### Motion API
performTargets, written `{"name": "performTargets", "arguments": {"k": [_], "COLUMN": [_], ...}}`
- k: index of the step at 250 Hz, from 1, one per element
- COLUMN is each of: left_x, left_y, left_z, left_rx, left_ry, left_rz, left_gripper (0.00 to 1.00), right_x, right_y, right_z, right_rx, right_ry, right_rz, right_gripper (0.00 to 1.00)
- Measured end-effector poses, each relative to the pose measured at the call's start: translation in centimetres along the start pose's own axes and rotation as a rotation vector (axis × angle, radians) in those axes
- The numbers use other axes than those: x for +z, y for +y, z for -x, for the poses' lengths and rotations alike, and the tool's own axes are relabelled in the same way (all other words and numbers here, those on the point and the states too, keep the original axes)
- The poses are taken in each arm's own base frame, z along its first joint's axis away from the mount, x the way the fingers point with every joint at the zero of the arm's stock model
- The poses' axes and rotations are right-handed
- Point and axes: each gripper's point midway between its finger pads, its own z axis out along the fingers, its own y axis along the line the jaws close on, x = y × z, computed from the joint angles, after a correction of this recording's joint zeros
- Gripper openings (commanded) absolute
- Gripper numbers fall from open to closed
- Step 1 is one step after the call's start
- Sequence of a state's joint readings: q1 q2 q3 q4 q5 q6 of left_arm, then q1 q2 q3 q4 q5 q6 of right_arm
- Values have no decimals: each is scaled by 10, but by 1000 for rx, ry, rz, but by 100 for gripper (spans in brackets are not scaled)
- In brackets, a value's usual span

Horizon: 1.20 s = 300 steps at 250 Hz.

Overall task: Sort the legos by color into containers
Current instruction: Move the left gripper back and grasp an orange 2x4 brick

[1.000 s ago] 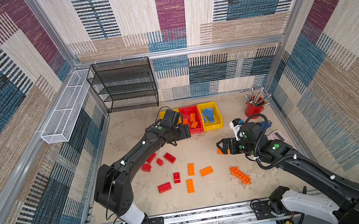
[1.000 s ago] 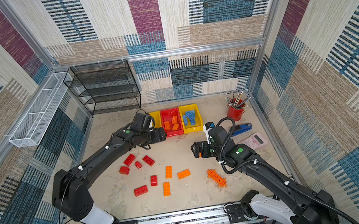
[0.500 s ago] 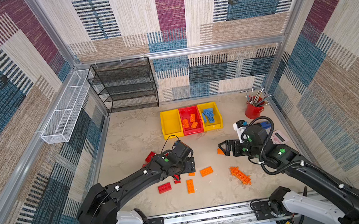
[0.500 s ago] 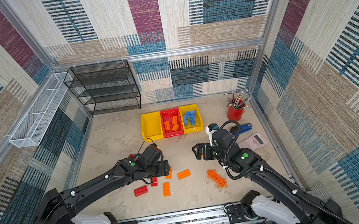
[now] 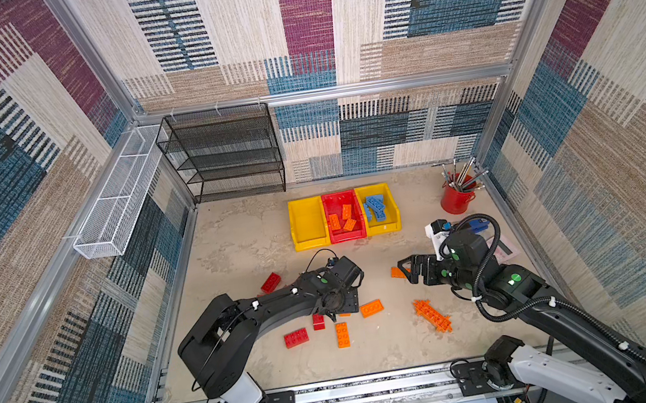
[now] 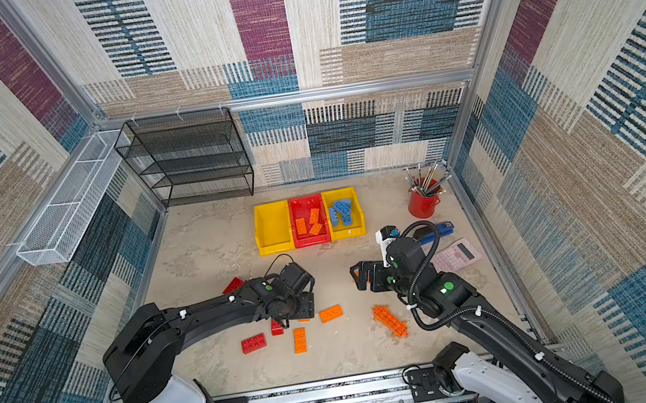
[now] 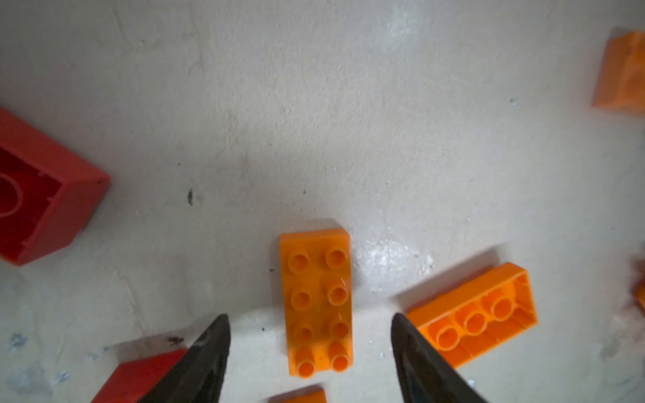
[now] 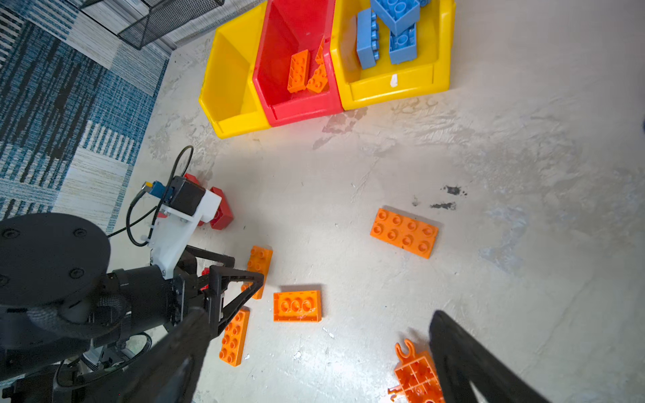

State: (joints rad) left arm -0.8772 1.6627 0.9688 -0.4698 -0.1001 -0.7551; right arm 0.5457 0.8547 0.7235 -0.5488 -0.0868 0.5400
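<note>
Left gripper (image 7: 310, 335) straddles the orange brick (image 7: 316, 303) on the table (image 7: 349, 122), jaws parted along its long sides for a pinch, red bin (image 5: 348, 236) likely next; right gripper (image 5: 405, 271) hovers, jaws wide.

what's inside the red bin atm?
Three orange bricks lie in the red bin, toward its front; no red or blue ones show. Anything beneath them is covered. In the right wrist view the bin's wall hides part of one brick.
</note>
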Motion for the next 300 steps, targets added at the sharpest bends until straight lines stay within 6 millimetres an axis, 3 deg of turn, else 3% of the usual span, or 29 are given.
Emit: {"name": "performTargets", "arguments": {"k": [77, 148, 223, 250, 300], "left_x": [14, 16, 10, -3, -27], "left_y": [-4, 1, -4, -14, -31], "left_z": [8, 8, 12, 32, 97], "left_rx": [5, 12, 40, 68, 106], "left_ry": [17, 31, 65, 37, -61], "left_rz": [51, 89, 109, 110, 116], "left_gripper": [52, 21, 17, 18, 18], "right_x": [-2, 0, 4, 3, -1], "right_y": [1, 0, 4, 5, -4], "right_z": [1, 5, 13, 19, 33], "right_rx": [-9, -13, -36, -47, -44], "right_ry": [-13, -24, -32, -46, -102], "right_rz": [7, 0, -3, -14, -82], "right_gripper": [99, 99, 99, 99, 99]}}
